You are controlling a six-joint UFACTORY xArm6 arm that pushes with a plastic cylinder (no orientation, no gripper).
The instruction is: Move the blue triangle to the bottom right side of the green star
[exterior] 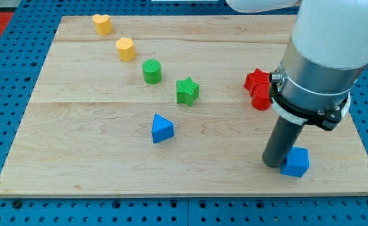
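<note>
The blue triangle (pixel 162 129) lies on the wooden board (pixel 96 157), below and a little left of the green star (pixel 187 91). My tip (pixel 274 162) rests on the board far to the view's right of both, touching the left side of a blue cube-like block (pixel 296 162). The rod rises into the arm's wide grey and white body (pixel 319 63).
A green cylinder (pixel 151 71) sits up and left of the star. A yellow hexagon-like block (pixel 126 49) and a yellow heart (pixel 102 24) continue that diagonal line. Two red blocks (pixel 257 88) lie right of centre, partly hidden by the arm.
</note>
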